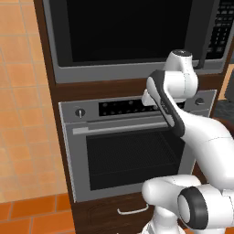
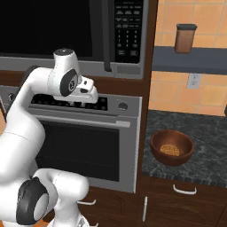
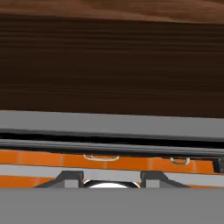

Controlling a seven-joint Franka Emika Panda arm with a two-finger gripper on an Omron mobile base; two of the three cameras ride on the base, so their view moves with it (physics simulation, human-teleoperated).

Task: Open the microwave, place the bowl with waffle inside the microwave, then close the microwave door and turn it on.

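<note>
Round dk-brown wood bowl; glossy glass microwave door.

The microwave sits shut above the oven, its black handle left of the keypad. Right, on the dark counter, the bowl holds a waffle. A brown canister stands on the shelf.

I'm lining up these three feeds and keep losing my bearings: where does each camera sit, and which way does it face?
Left base view: behind the arm's left, facing the microwave and oven; arm at lower right.
Right base view: behind its right, same units plus the bowl on the counter; arm at lower left.
Hand view: on the hand, facing wood panelling; finger tips at bottom.
Both base views share microwave and oven.
</note>
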